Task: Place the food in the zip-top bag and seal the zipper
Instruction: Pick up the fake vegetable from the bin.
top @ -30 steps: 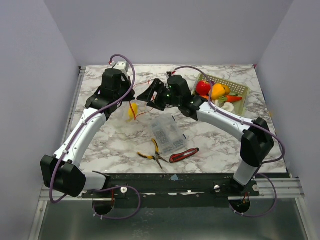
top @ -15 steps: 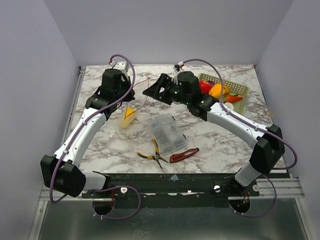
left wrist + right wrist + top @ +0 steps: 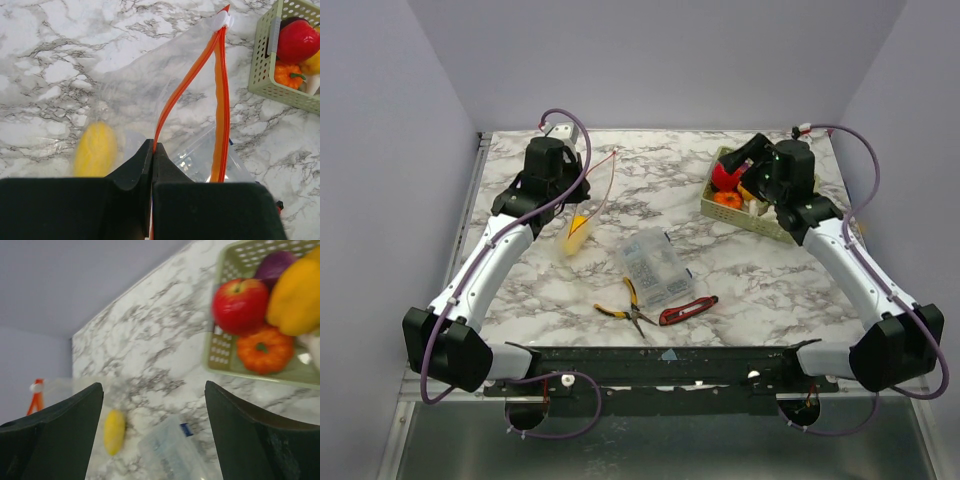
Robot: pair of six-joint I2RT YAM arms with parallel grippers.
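The zip-top bag (image 3: 145, 85) is clear and holds one yellow food piece (image 3: 95, 149); it shows at the table's left in the top view (image 3: 578, 232). My left gripper (image 3: 152, 148) is shut on one side of the zipper (image 3: 220, 90) and holds the mouth up and parted. My right gripper (image 3: 153, 385) is open and empty, above the near-left edge of the green basket (image 3: 215, 357). The basket holds more food: a red apple (image 3: 240, 305), an orange pumpkin (image 3: 264, 349), a yellow pepper (image 3: 297, 290) and a purple piece (image 3: 275, 262). In the top view the right gripper (image 3: 738, 168) is over the basket (image 3: 775, 222).
A rigid clear compartment box (image 3: 655, 268) lies mid-table. Yellow-handled pliers (image 3: 625, 305) and a red-handled tool (image 3: 688, 310) lie near the front edge. Walls close in the table on the left, back and right.
My right arm has left the bag's mouth and swung right to the basket. The bag now hangs from the left gripper alone, which has stayed in place.
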